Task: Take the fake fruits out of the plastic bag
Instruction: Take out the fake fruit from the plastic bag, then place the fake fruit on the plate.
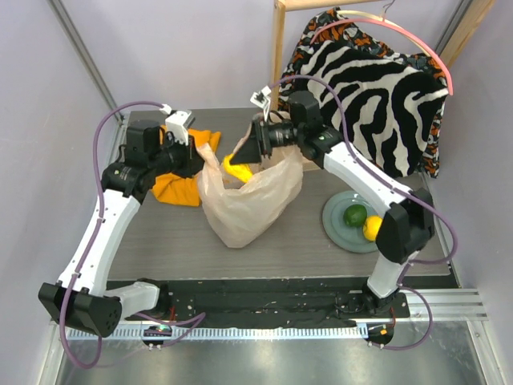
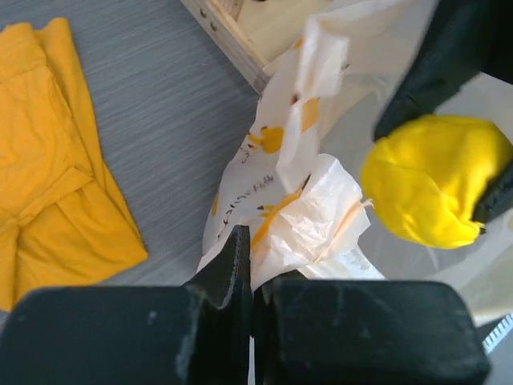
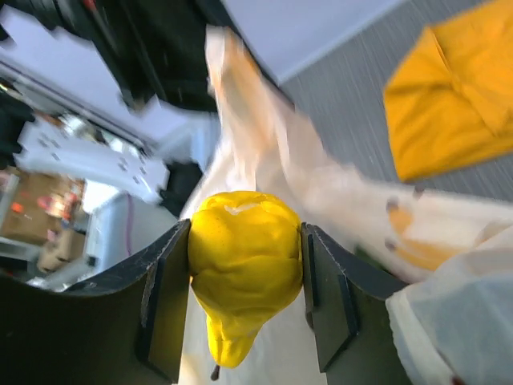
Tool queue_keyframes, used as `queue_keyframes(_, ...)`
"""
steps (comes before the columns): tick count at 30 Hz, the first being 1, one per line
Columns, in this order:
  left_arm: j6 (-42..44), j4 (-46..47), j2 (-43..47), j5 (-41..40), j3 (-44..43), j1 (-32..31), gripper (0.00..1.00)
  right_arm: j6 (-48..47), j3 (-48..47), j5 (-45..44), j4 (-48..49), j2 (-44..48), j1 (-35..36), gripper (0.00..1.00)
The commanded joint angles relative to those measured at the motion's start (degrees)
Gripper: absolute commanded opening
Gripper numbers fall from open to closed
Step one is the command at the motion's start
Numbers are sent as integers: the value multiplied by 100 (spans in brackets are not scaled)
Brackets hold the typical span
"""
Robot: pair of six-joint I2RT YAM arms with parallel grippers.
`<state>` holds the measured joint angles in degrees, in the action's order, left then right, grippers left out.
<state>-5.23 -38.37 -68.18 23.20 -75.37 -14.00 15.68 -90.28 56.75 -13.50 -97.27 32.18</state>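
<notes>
Right gripper (image 3: 247, 295): clamping a yellow, pear-shaped plastic fruit (image 3: 244, 249) across its fat belly, the two dark fingers (image 3: 164, 309) closed only to the fruit's width, its narrow stem end pointing back toward the palm. Holding it at the mouth of a crinkly, translucent beige-white plastic carrier bag (image 1: 248, 204), just at the rim in the overhead view.

Left gripper (image 2: 248, 273): pinching a fold of that bag's rim, jaws drawn together down to the thickness of the film, propping the mouth up and open beside the pear.

Step in hand, as judged: drawing the pear clear of the bag. Calling for an even squeeze on the smooth, rounded plastic, since slipping out past the fingertips looks likely. Calling also for a straight pull away from the loose film before any swing aside, and for the left pinch staying taut, so avoiding a snag or dragging the whole bag along.

Bag contents: nothing distinct showing through the film, so not possible to tell whether other fruits are lying inside.

Round grey-green plate (image 1: 335, 218), well apart from the bag on the right of the grey table (image 1: 304, 257): carrying a green plastic avocado (image 1: 355, 214) and a yellow plastic lemon (image 1: 373, 228) just beside each other. Likely taking the pear next.

Folded orange cloth (image 1: 180, 188): lying on the table by the left gripper.
</notes>
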Motion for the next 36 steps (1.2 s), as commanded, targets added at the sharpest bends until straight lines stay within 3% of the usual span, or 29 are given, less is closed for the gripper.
queue_keyframes(1,-153,216,59,317,-162,11,0,2892,-736,450,3094,-720,104,31)
queue_keyframes(4,56,155,129,89,-39,29,0,3591,-1182,416,3557,-1152,104,32)
queue_keyframes(11,410,145,411,-1686,374,415,0,4179,-1580,811,3985,-1171,270,38)
queue_keyframes(15,-177,697,157,-1635,199,863,0,4557,-2491,917,4320,-1442,402,40)
queue_keyframes(19,-1092,962,-642,-731,-328,996,0,4917,-2785,1004,4943,-1707,640,39)
queue_keyframes(21,-1897,1137,-1115,-266,-557,1004,0,5154,-2479,1031,5260,-1725,710,38)
queue_keyframes(25,-2621,1543,-1645,361,-724,1004,0,5454,-1758,1206,5752,-1760,693,36)
queue_keyframes(28,-2282,1324,-1864,71,-1241,1048,0,5813,-1090,1636,6402,-1734,597,33)
queue_keyframes(32,-2088,1280,-1822,44,-1752,1233,0,6928,-132,2462,8339,-1585,351,28)
queue_keyframes(36,-2034,1297,-1585,316,-1666,1224,0,7326,842,3130,9013,-1277,-10,27)
